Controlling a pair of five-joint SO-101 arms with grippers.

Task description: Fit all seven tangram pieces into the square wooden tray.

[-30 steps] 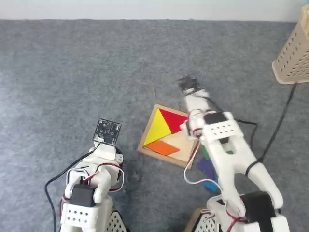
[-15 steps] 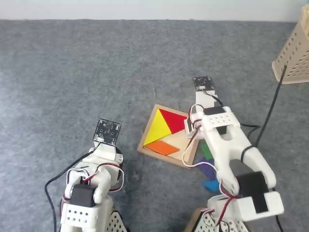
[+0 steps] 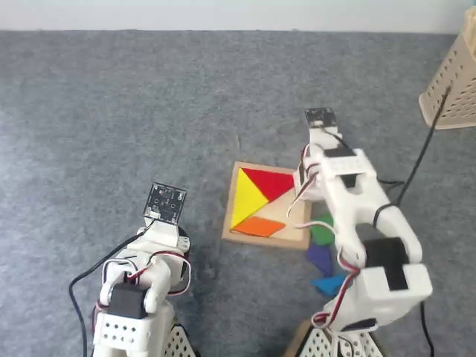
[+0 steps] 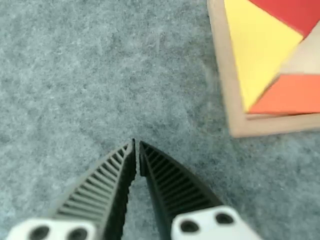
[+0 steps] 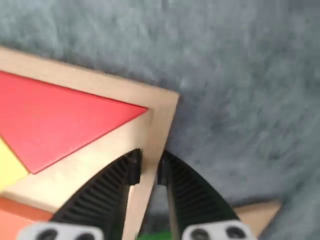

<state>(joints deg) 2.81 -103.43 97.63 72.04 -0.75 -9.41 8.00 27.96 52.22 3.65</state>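
Square wooden tray lies just right of centre in the high view on the grey carpeted desk, holding a red triangle, a yellow triangle and an orange piece. The right hand pinches the tray's rim near a corner, while a green piece, a purple piece and a blue piece lie loose at its lower right. The left hand is closed on nothing over bare desk left of the tray.

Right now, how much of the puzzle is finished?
Done: red, yellow and orange pieces lie in the tray. In hand: the right claw pinches the tray's rim, no piece. Still to do: green, purple and blue pieces wait on the carpet beside it.
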